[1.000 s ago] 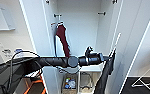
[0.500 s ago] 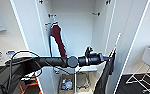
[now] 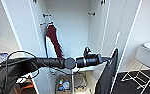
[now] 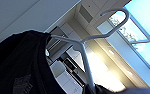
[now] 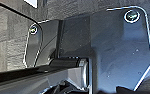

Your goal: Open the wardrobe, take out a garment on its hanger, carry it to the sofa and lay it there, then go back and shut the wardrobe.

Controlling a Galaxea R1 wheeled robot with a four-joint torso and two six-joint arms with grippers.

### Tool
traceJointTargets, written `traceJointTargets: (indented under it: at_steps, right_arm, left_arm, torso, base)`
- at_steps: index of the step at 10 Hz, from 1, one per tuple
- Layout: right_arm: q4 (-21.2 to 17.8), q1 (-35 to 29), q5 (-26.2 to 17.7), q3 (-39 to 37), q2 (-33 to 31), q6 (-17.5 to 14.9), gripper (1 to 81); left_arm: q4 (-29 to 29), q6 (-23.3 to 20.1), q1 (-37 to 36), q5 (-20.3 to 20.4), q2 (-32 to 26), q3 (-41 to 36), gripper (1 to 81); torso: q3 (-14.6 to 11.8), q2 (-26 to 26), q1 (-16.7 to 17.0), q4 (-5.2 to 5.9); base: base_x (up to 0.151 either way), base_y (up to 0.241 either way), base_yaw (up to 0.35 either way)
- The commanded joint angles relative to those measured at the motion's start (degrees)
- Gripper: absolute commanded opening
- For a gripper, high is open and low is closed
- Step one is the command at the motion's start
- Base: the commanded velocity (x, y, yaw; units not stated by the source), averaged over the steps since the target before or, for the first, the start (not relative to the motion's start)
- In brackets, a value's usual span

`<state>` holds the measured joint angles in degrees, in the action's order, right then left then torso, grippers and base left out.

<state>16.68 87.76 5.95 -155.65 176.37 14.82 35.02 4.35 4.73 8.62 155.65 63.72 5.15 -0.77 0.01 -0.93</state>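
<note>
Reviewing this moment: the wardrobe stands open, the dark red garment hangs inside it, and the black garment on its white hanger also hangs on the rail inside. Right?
Not quite. The black garment is off the rail: in the head view it hangs outside the open wardrobe at the end of the left arm, on its white hanger. The dark red garment does hang inside.

A matte black, tubular robot arm (image 3: 51,62) with a rounded elbow joint and a thick cylindrical wrist section; a thin black cable (image 3: 13,53) loops beside its upper segment.
</note>
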Motion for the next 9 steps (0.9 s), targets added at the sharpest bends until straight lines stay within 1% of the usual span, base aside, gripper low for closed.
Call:
traceJointTargets:
  at_steps: [1,4,7,9]
  right_arm:
    - [-0.33,-2.45,-2.70,0.45,0.23,0.12,81.1]
    - [-0.33,-2.46,-2.70,0.45,0.23,0.12,81.1]
    - [-0.24,-2.54,-2.70,0.45,0.23,0.12,81.1]
    - [-0.24,-2.54,-2.70,0.45,0.23,0.12,81.1]
  left_arm:
    - [-3.38,-1.19,-8.99,2.54,-2.53,-2.11,1.0]
    - [-3.47,-1.19,-8.64,2.19,-5.52,-3.07,1.0]
    - [-3.47,-1.19,-8.64,2.19,-11.39,-6.22,1.0]
    - [-3.47,-1.19,-8.64,2.19,-13.25,-8.00,1.0]
  torso:
    - [0.00,0.00,-0.01,0.00]
    - [0.00,0.00,-0.01,0.00]
    - [0.00,0.00,-0.01,0.00]
    - [0.00,0.00,-0.01,0.00]
  base:
    - [0.000,0.000,-0.123]
    - [0.000,0.000,-0.122]
    - [0.000,0.000,-0.122]
    - [0.000,0.000,-0.121]
